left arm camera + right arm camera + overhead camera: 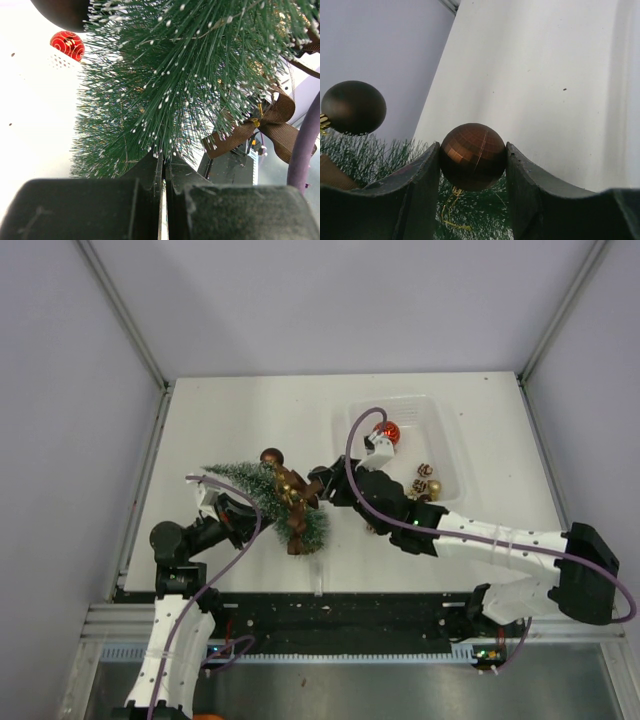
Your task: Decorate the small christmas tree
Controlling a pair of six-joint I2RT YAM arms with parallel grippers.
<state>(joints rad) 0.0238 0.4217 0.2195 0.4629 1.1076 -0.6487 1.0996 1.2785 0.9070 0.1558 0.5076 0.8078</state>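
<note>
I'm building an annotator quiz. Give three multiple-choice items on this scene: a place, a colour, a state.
1. Where is the red bauble? A in the clear tray B on the table top C on the floor
2. What colour is the held bauble between the right fingers? A gold B brown C red
3. How are the left fingers? A wide open B gripping the red bauble C shut on the small christmas tree
A, it lies inside the tray; B, the right wrist view shows brown; C, pinched together among bristles.
</note>
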